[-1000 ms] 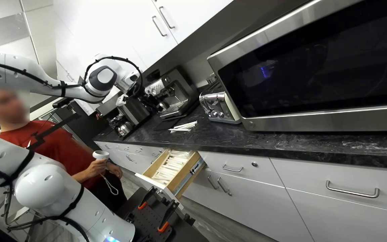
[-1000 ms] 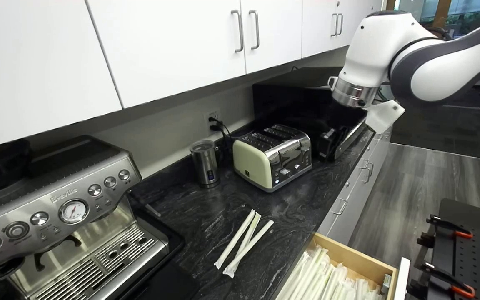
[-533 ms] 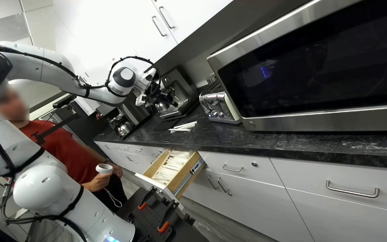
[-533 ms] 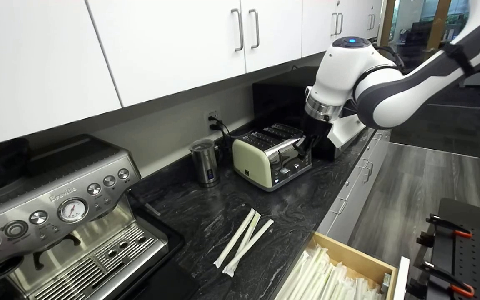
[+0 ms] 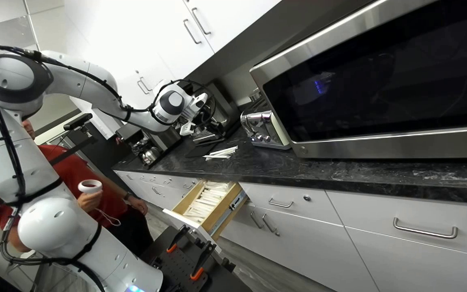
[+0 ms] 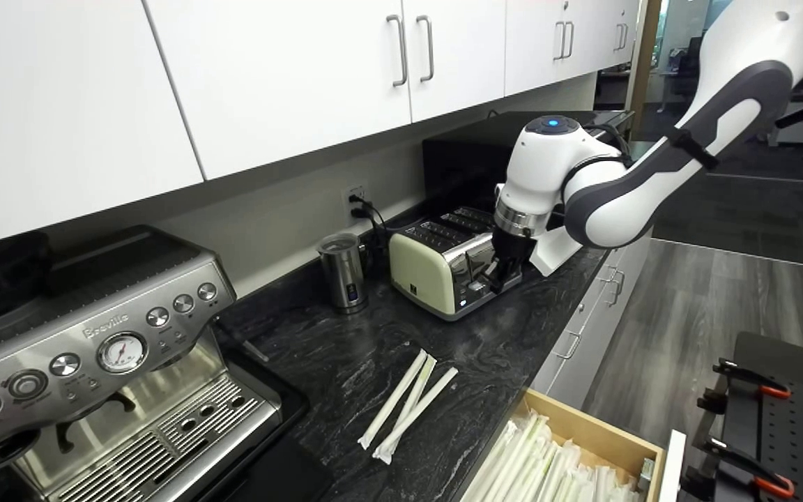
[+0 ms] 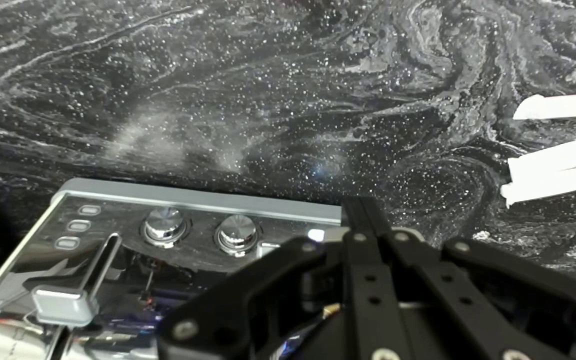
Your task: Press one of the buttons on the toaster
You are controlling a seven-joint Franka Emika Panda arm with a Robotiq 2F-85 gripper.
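The toaster (image 6: 421,275), with cream ends and a shiny metal front, stands on the dark counter, also seen in an exterior view (image 5: 262,129). Low on its front, the wrist view shows round knobs (image 7: 238,233), small buttons (image 7: 78,225) in a column and a lit white button (image 7: 316,235). My gripper (image 7: 366,204) is shut with nothing between its fingers, its tips pointing past the toaster's lower edge just beside the lit button. Other buttons there are hidden behind the gripper. In an exterior view the gripper (image 6: 493,277) is in front of the toaster's face; contact cannot be told.
A large steel microwave oven (image 5: 379,81) stands close beside the toaster. Wrapped straws (image 6: 419,413) lie on the counter, and an open drawer (image 6: 600,436) juts out below. A metal jug (image 6: 341,277) and espresso machine (image 6: 109,335) are nearby. A person in red (image 5: 69,170) stands behind the arm.
The arm has swung toward the toaster and come down, bringing the gripper to the toaster's front. The person's hand with the white controller has moved.
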